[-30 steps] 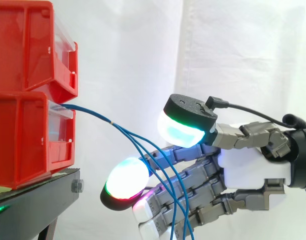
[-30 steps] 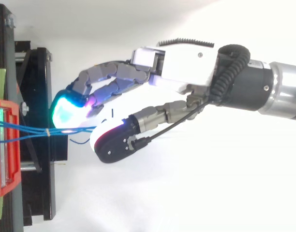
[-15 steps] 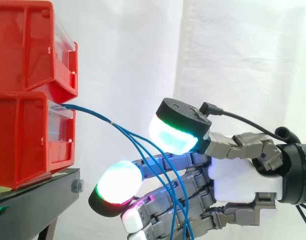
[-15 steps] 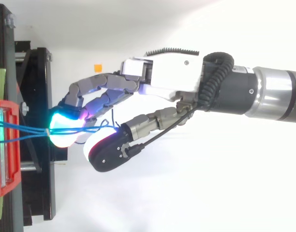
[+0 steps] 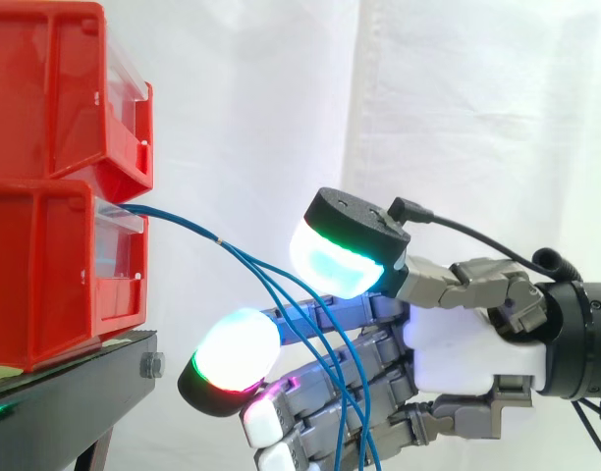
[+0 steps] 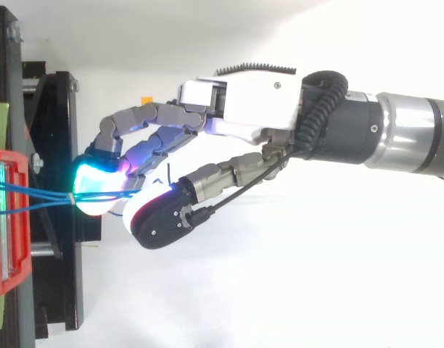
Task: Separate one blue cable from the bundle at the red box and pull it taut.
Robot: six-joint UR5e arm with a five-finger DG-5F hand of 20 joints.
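- The bundle of thin blue cables (image 5: pixel 173 221) leaves the front of the lower red plastic box (image 5: pixel 45 265). This box sits on the black stand (image 5: pixel 75 378) under an upper red plastic bin (image 5: pixel 45 88).
- A small pale tie (image 5: pixel 219 242) binds the strands near the box. Past it they fan out and droop across my fingers.
- My robot hand (image 5: pixel 467 343) is spread, fingers loosely extended. The thumb pad (image 5: pixel 340 265) is apart from the glowing fingertip (image 5: pixel 237 353), and the loose strands run through the gap. I judge that nothing is clamped yet.
- Handling, judged: light, limp, thin wire with a smooth jacket, likely to slip between my thick pads. The strands lie close together, so two could be caught at once.
- Best hold: one outer strand beyond the tie, where they diverge, taken pad to pad. Pull gently, as the light box might shift.
- Side view: shows the droop and the fan-out of separate strands.
- Top view: the strands past the tie (image 6: pixel 72 197) merge into almost one line. It does show the thumb set to one side of the fingers, and the strands converging from the box to the tie.
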